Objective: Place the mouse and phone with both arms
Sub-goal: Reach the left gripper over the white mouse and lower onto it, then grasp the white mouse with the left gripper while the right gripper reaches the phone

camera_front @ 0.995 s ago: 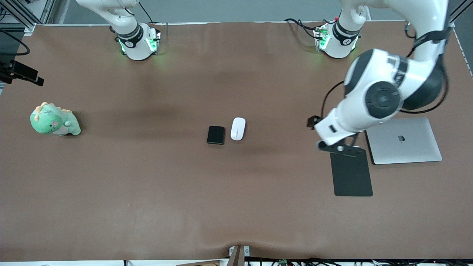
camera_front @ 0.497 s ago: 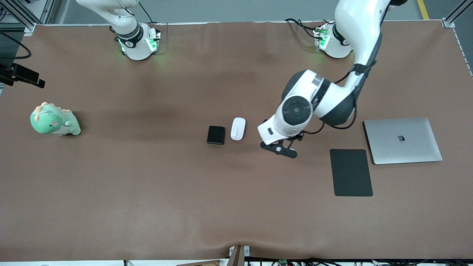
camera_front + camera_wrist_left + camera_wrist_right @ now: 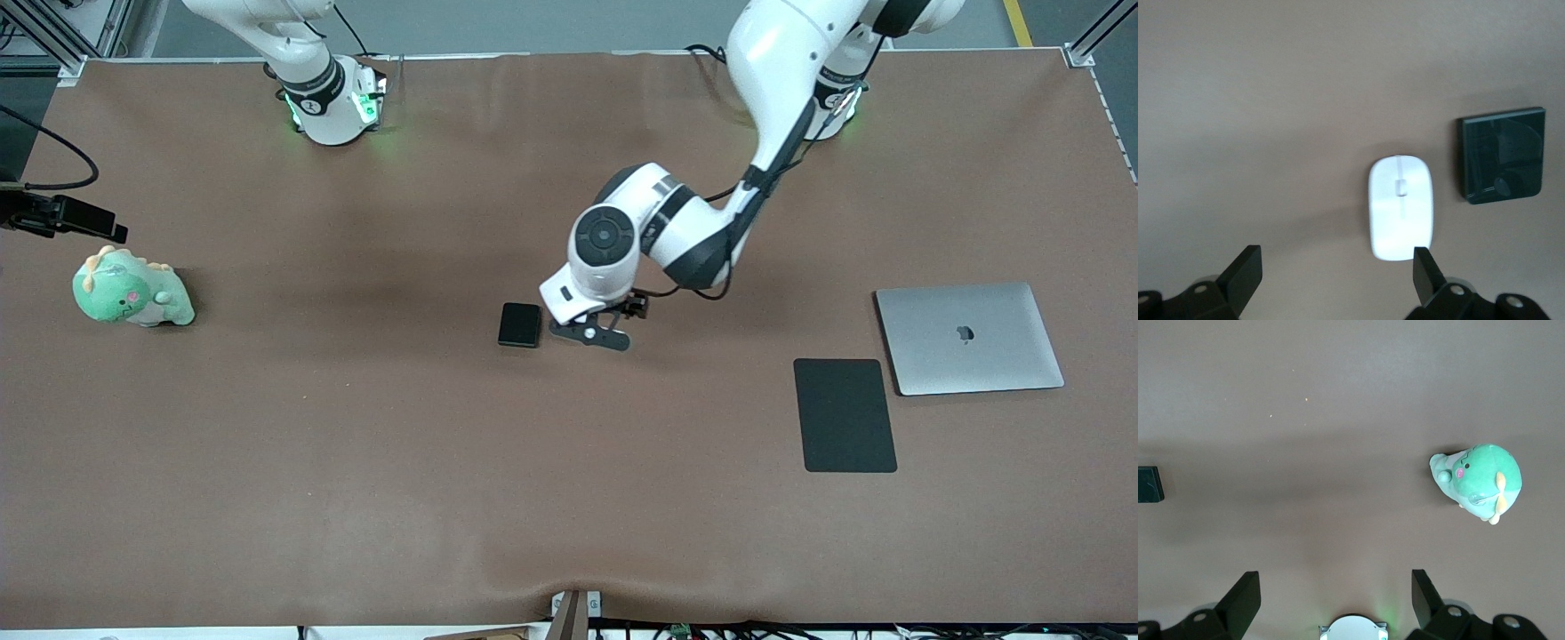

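While the brown table (image 3: 356, 444) carries the silver laptop (image 3: 969, 338) and the matte black mouse pad (image 3: 845, 415) toward the left arm's end, and the green plush dinosaur (image 3: 132, 289) near the edge at the right arm's end, the work in hand sits at mid-table, about level between the bases' edge and the front camera's edge. Reaching from its base, the left arm brings the left gripper (image 3: 1335, 280) over the mouse (image 3: 1401, 207), fingers spread wide, with the mouse lying closer to one fingertip than the other in the left wrist view. In my judgement the step is the approach to grasp the mouse, and doing it well means shifting until the mouse lies midway between the fingers, then lowering so they close across its narrow width, not its length. The phone (image 3: 519, 324) lies just beside the mouse, toward the right arm's end, so the finger on that side should come down in the gap without nudging it. Glossy and rounded, the mouse may slip, so a low, square grip seems wise. High over the table near the dinosaur, the right gripper (image 3: 1335, 597) waits with fingers spread.
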Robot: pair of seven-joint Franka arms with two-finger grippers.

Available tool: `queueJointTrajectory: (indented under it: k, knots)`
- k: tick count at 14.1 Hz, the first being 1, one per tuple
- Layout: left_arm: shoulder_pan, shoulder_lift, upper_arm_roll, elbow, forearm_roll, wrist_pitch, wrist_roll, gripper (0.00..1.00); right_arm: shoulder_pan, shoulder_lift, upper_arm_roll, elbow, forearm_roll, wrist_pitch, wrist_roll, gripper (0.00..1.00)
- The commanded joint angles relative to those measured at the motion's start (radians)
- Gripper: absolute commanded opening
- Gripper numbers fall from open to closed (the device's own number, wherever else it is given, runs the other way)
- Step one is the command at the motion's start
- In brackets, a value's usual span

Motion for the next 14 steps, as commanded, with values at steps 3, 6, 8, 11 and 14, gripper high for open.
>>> queueJointTrajectory:
  k: [3,6,8,11,14]
  knots:
    - [-0.042,0.06,0.014,0.026,0.034,0.071,-0.044,1.0,-0.005,-0.011,0.009,-0.052,0.019,0.05,-0.001,1.0]
    - [-0.059,0.074,0.014,0.022,0.034,0.092,-0.053,1.0,0.018,-0.011,0.01,-0.084,0.022,0.118,0.0,1.0]
    - [-0.064,0.091,0.014,0.021,0.034,0.127,-0.057,1.0,0.023,-0.008,0.01,-0.126,0.023,0.141,-0.001,1.0]
    - [-0.065,0.105,0.014,0.012,0.036,0.13,-0.057,1.0,0.032,-0.004,0.01,-0.262,0.023,0.242,-0.001,1.0]
    - [-0.065,0.131,0.014,0.013,0.036,0.132,-0.057,1.0,0.052,0.012,0.01,-0.342,0.023,0.296,-0.001,1.0]
